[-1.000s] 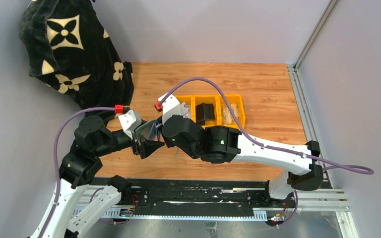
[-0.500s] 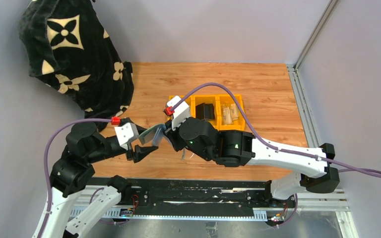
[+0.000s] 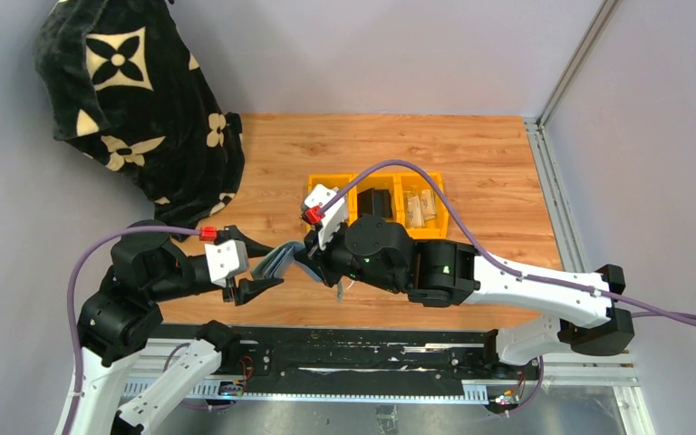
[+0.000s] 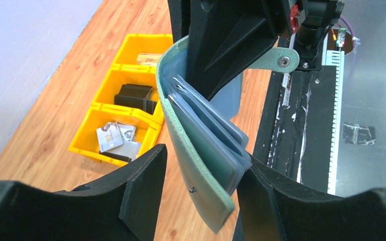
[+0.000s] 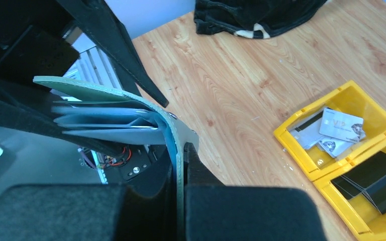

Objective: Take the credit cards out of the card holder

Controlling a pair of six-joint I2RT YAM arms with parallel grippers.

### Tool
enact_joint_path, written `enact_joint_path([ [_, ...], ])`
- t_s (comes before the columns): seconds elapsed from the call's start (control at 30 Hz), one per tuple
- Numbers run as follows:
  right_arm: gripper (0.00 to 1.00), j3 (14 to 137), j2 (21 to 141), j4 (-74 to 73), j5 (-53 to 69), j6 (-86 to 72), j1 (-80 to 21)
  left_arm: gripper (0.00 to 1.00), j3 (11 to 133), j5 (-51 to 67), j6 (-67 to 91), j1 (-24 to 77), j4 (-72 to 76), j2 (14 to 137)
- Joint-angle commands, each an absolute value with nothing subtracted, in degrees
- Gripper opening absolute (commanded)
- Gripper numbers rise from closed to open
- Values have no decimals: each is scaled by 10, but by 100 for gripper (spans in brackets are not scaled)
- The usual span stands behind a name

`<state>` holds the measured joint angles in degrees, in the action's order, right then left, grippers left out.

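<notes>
My right gripper (image 5: 181, 165) has its fingers pressed together on one sage-green flap of the card holder (image 5: 105, 108). It holds the holder on edge above the table (image 3: 471, 154), close to the near edge and left of centre. The other flap, with its grey-blue pockets, hangs between the spread fingers of my left gripper (image 4: 201, 175). The pockets look to touch one finger, while the other stands apart from the green cover. I cannot tell whether anything sits in those pockets. The closure tab (image 4: 281, 60) sticks out sideways.

Pale credit cards (image 4: 111, 139) lie in the left-hand compartment of the yellow bin (image 3: 435, 186), and a black wallet (image 3: 376, 204) stands in the middle one.

The surface is wood, walled in grey on the far, left and right sides. An aluminium rail (image 3: 553, 181) runs along the right edge and a black flowered cloth (image 3: 136, 100) is draped at the far left. Bare wood shows beyond and right of the bin.

My left arm folds tightly at the left. My right arm stretches low across from the right base.
</notes>
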<state>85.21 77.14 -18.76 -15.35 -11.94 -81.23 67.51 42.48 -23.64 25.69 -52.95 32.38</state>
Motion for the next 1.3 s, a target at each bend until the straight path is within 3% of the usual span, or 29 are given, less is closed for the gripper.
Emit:
enact_joint_path([
  [0.0,0,848,756,-160,-75,-99,-808,59,688,435,-269,259,-549,332],
  [0.23,0,842,759,-143,122,-108,-779,59,705,481,-243,259,-549,337],
  [0.4,0,809,731,-130,156,-143,-722,59,734,534,-239,259,-602,355],
  [0.6,0,792,704,-118,186,-157,-693,60,738,519,-263,259,-623,352],
  [0.8,0,805,717,-126,208,-167,-693,53,754,495,-267,259,-617,379],
  [0.83,0,808,719,-130,202,-169,-694,56,754,491,-254,259,-608,380],
  [0.9,0,822,729,-155,150,-179,-695,74,749,499,-224,259,-586,376],
  [0.93,0,835,738,-172,130,-185,-698,78,744,505,-210,259,-573,373],
  [1.13,0,964,828,-292,-158,-208,-769,78,708,459,-171,259,-518,364],
  [1.27,0,1029,875,-319,-267,-194,-810,76,677,425,-169,259,-499,354],
])
